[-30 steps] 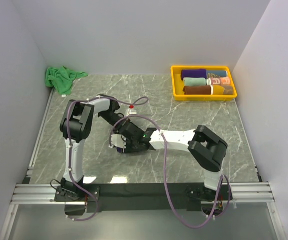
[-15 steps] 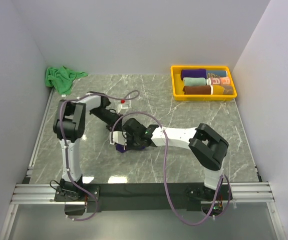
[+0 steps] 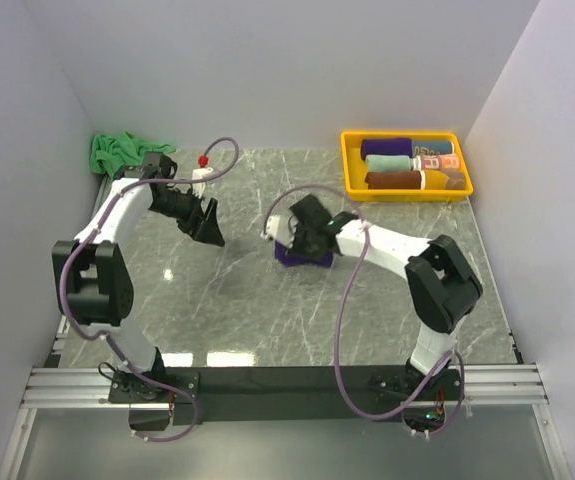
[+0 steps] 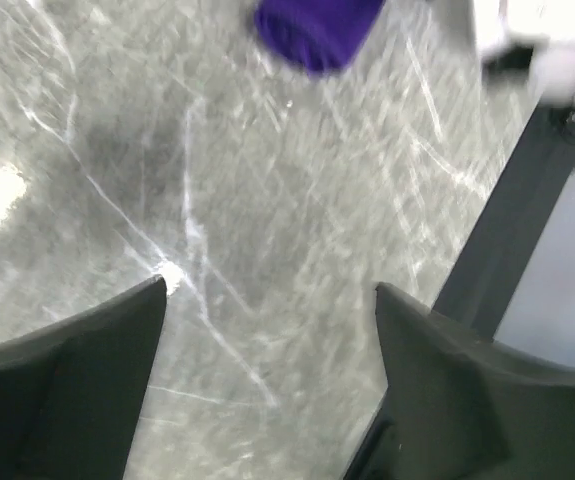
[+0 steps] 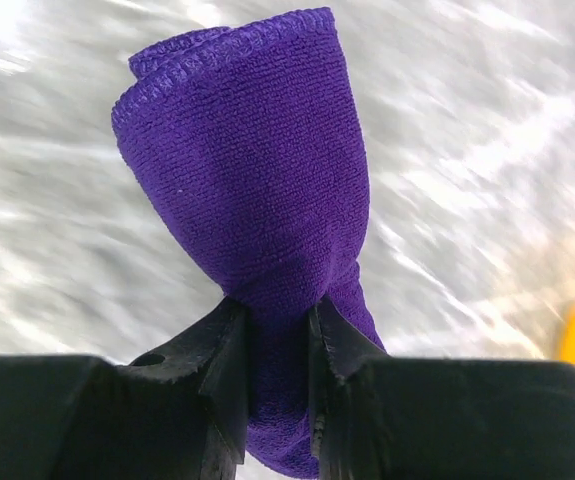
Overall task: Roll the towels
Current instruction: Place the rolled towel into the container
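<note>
Clenching the rolled purple towel [image 5: 257, 150] near the middle of the tabletop [image 3: 267, 315], the right tool [image 5: 277, 330] should next carry it to the far-right-corner tray [image 3: 405, 197], while the released left tool [image 4: 267, 300] hangs near the far-left-corner green towel [image 3: 115, 155].

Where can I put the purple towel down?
Widest bare marble: the near half, in front of the purple towel. Also the strip between it and the left tool. Crowded: the yellow tray, full of rolled towels, and the corner holding the green towel.
</note>
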You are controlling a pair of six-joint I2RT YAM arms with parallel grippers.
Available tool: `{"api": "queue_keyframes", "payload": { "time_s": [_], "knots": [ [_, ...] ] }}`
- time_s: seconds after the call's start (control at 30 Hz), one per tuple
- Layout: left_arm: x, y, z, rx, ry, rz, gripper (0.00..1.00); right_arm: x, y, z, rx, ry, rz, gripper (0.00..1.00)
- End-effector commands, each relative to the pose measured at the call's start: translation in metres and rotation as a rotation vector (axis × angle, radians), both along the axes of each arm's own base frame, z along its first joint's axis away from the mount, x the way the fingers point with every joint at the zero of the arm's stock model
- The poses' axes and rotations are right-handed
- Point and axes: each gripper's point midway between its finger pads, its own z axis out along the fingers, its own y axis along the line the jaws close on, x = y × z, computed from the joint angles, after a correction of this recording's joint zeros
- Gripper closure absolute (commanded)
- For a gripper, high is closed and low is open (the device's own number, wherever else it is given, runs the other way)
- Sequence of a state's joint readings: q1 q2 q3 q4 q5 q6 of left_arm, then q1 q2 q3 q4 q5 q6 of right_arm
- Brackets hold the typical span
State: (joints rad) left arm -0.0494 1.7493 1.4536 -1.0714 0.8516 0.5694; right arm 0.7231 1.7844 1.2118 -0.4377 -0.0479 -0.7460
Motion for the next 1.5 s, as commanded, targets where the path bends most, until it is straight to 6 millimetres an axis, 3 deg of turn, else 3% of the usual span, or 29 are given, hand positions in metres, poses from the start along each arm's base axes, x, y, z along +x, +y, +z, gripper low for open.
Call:
{"api": "queue_keyframes", "payload": {
  "time_s": [0.0,0.03,0.17,0.23,0.3,0.33,0.4,0.43,0.57,0.63,0.7,0.77,0.8,0.97,1.17,1.47],
  "knots": [
    [0.003,-0.001,0.017,-0.005,-0.05,0.056,0.06,0.052,-0.027,0.077,0.07,-0.179,-0.076,1.0],
    [0.003,-0.001,0.027,-0.005,-0.082,0.067,0.0,0.062,-0.036,0.084,0.065,-0.205,-0.084,1.0],
    [0.003,0.0,0.051,-0.015,-0.162,0.138,0.0,0.119,-0.091,0.117,0.059,-0.328,-0.174,1.0],
    [0.002,0.0,0.068,-0.023,-0.229,0.154,0.01,0.157,-0.126,0.14,0.056,-0.425,-0.222,1.0],
    [0.001,0.001,0.078,-0.025,-0.253,0.182,0.0,0.19,-0.144,0.158,0.064,-0.501,-0.248,1.0],
    [0.001,0.003,0.085,-0.02,-0.283,0.196,0.01,0.209,-0.169,0.17,0.052,-0.559,-0.281,1.0],
    [0.0,0.004,0.09,-0.019,-0.295,0.214,0.01,0.247,-0.187,0.187,0.046,-0.663,-0.305,1.0],
    [-0.002,0.005,0.093,-0.015,-0.305,0.223,0.01,0.261,-0.208,0.193,0.034,-0.702,-0.34,1.0],
    [-0.007,0.011,0.098,0.011,-0.343,0.237,0.01,0.322,-0.246,0.206,0.026,-0.836,-0.381,1.0],
    [-0.007,0.016,0.103,0.035,-0.38,0.257,0.01,0.338,-0.257,0.212,0.016,-0.893,-0.365,1.0],
    [-0.006,0.021,0.1,0.062,-0.394,0.279,0.01,0.351,-0.265,0.202,0.01,-0.925,-0.319,1.0],
    [-0.011,0.024,0.097,0.073,-0.388,0.294,0.01,0.362,-0.263,0.208,0.032,-1.0,-0.272,1.0],
    [-0.013,0.024,0.097,0.075,-0.388,0.298,0.0,0.37,-0.277,0.204,0.028,-1.02,-0.274,1.0],
    [-0.02,0.029,0.085,0.107,-0.357,0.318,0.01,0.39,-0.281,0.19,0.042,-0.996,-0.222,1.0],
    [-0.018,0.033,0.078,0.128,-0.338,0.334,0.01,0.381,-0.27,0.145,0.02,-0.894,-0.131,1.0],
    [-0.011,0.033,0.072,0.135,-0.32,0.332,0.01,0.36,-0.268,0.103,-0.014,-0.784,-0.072,1.0]
  ]
}}
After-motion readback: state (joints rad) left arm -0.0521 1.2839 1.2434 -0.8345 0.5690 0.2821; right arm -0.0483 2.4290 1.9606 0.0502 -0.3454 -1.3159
